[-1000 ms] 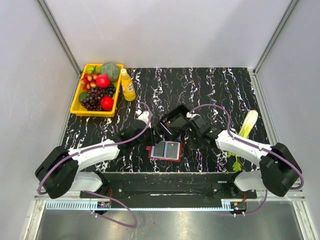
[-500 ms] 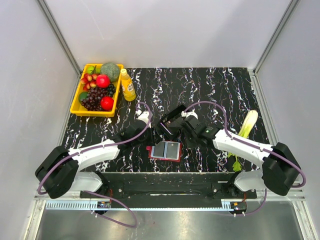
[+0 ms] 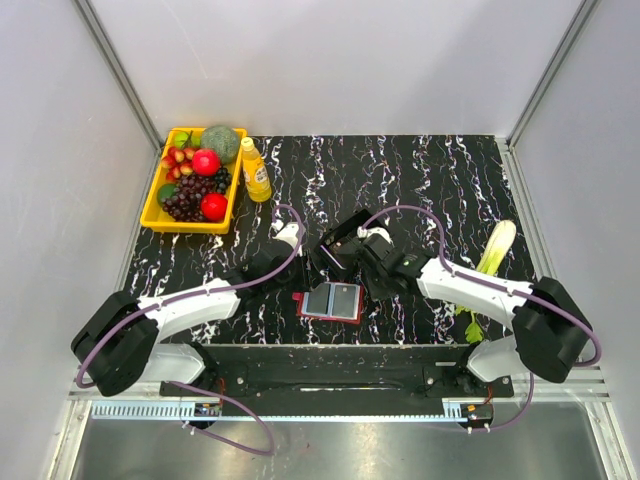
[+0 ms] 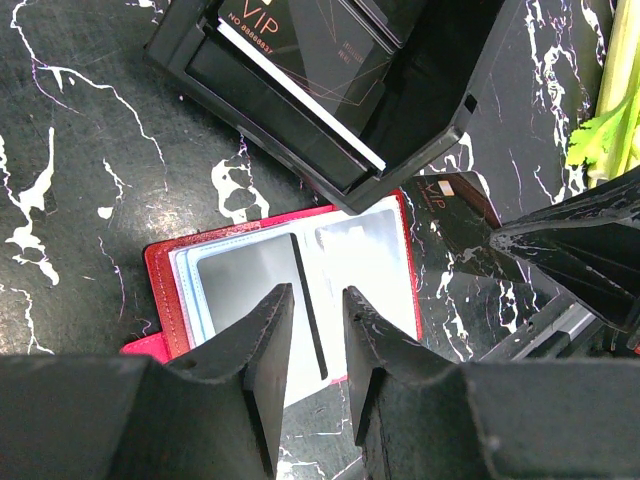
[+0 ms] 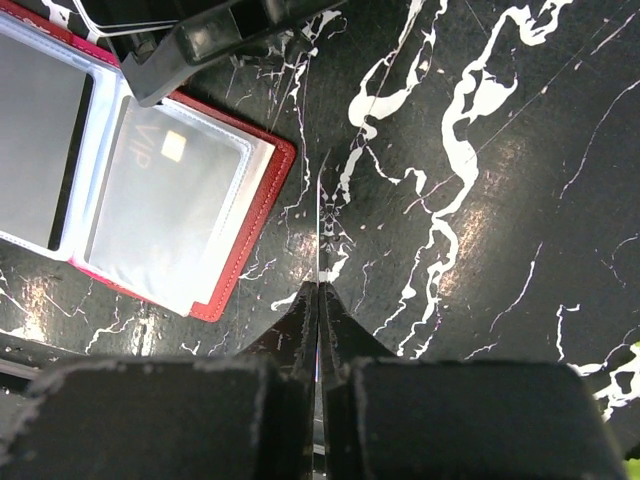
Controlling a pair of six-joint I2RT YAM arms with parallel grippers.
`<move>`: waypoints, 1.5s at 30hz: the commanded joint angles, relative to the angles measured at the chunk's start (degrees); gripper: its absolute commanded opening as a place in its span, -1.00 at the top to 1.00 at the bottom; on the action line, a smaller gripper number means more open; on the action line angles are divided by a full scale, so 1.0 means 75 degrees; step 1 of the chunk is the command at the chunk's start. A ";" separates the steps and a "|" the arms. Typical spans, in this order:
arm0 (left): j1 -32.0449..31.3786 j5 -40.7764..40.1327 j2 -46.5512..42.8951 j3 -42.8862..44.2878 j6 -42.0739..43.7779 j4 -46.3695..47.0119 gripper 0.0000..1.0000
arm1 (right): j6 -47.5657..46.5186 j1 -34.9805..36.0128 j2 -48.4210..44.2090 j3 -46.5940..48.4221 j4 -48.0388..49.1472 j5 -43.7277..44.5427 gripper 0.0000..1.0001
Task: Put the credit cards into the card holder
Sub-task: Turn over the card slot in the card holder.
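Observation:
The card holder (image 3: 332, 300) lies open near the front of the table, dark red with two clear pockets (image 4: 240, 280). Its right pocket (image 5: 165, 190) is empty. My right gripper (image 5: 318, 285) is shut on a dark credit card (image 4: 455, 210), seen edge-on (image 5: 318, 220) just right of the holder. In the top view that gripper (image 3: 375, 283) hovers by the holder's right edge. My left gripper (image 4: 315, 292) stands open and empty above the holder's near side. More dark credit cards (image 4: 310, 50) lie in the black tray (image 3: 345, 245).
A yellow basket of fruit (image 3: 195, 185) and an orange bottle (image 3: 255, 170) stand at the back left. A leafy green stalk (image 3: 495, 250) lies at the right. The black tray (image 4: 420, 120) sits just behind the holder.
My right arm has swung left with the card, from beside the tray toward the holder's right edge. The left arm and the holder have not moved.

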 commanded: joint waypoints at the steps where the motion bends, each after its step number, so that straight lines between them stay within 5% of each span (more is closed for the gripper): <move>1: 0.0011 -0.0106 -0.0002 0.0294 0.0068 0.0275 0.38 | 0.0130 0.0073 0.0365 -0.0031 0.0113 0.0092 0.95; 18: 0.0034 -0.0059 0.0033 0.0259 0.0126 0.0228 0.38 | 0.0235 0.0073 0.0636 0.0121 -0.0003 0.0314 1.00; 26: 0.0058 -0.0118 -0.0049 -0.0034 0.0325 -0.0053 0.36 | 0.0563 0.0062 -0.1062 0.0133 -0.0133 0.0198 1.00; 45: 0.0058 -0.0188 0.0771 -0.0057 0.0185 -0.0569 0.23 | 0.1313 0.0073 -0.1638 -0.1179 0.2047 -0.1116 1.00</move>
